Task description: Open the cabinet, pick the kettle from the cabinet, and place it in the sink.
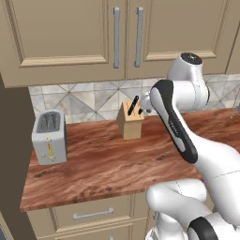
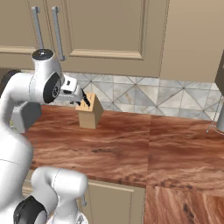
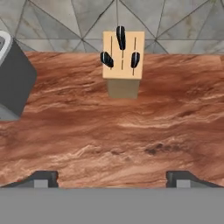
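The beige wall cabinet (image 1: 65,33) hangs above the counter with both doors shut. Its two grey bar handles (image 1: 116,37) (image 1: 138,36) stand side by side at the middle seam. The cabinet (image 2: 105,26) appears too in the right base view. The kettle is hidden and the sink is out of view. My gripper (image 3: 113,179) is open and empty, its fingertips (image 3: 41,178) far apart. It hovers over the wooden counter, well below the cabinet doors, aimed at the knife block. In the right base view the gripper (image 2: 80,97) sits just left of that block.
A wooden knife block (image 1: 130,119) (image 3: 123,65) with dark handles stands by the tiled backsplash. A boxy grey toaster (image 1: 49,137) (image 3: 13,83) sits at the counter's left end. Lower drawers (image 1: 91,214) run beneath the counter edge. A thin grey metal piece (image 2: 216,122) shows at the far right.
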Tool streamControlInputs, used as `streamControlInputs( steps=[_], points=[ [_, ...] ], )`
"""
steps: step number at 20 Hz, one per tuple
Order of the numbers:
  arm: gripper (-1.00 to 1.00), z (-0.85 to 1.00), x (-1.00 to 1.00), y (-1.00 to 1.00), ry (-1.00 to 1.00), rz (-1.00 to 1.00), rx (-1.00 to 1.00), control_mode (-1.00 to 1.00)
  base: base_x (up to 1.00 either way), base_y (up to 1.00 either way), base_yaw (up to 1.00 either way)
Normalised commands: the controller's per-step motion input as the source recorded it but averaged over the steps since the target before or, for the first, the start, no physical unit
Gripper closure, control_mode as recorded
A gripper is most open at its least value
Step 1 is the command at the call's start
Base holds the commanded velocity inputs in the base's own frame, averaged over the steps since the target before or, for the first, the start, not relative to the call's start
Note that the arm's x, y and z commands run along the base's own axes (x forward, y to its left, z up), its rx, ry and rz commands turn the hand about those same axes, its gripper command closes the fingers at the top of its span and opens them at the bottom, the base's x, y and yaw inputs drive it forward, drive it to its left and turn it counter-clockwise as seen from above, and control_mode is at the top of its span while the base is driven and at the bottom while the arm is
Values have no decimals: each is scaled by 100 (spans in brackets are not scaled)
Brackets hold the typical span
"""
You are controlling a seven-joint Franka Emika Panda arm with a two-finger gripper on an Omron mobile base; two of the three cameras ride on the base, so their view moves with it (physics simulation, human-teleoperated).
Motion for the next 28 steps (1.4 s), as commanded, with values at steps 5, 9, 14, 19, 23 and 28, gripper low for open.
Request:
streamControlInputs(
  steps=[5,9,14,19,23,28],
  points=[
    [-100,32,-25,11,-25,0,-1,-100,0,0,0],
    [-100,36,-35,0,-24,0,0,-100,0,0,0],
    [-100,28,-32,0,-23,0,0,-100,0,0,0],
    [-100,26,-34,0,-21,0,0,-100,0,0,0],
    [-100,24,-43,0,-21,0,0,-100,0,0,0],
    [-100,19,-44,0,-18,0,0,-100,0,0,0]
  ],
)
